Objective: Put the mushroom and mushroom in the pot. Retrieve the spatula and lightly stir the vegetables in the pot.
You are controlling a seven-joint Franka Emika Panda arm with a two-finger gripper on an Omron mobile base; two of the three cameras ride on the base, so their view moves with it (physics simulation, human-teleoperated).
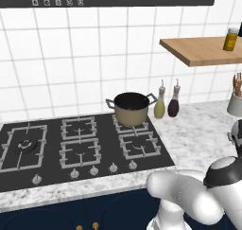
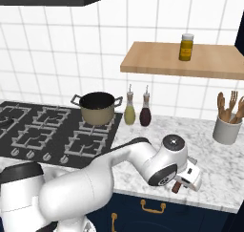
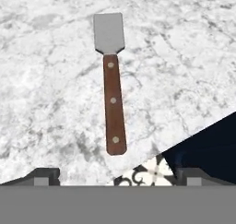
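Below our hand, near the counter's front edge, lies the spatula [image 3: 110,80] flat on the marble counter [image 3: 46,80], its brown riveted handle toward us and its grey blade pointing away. Our gripper [image 3: 117,174] hovers above it with jaws spread wide and nothing between them; the two dark tips frame the handle's end without touching it. From the right base view, what looks like the handle end of the spatula [image 2: 177,186] peeks out under our wrist. Farther back, the pot [image 1: 131,108] sits upright on the rear right burner of the stove [image 1: 28,167]. Just beside it stand two bottles [image 1: 167,101], and a utensil holder [image 2: 225,129] stands off to the right.
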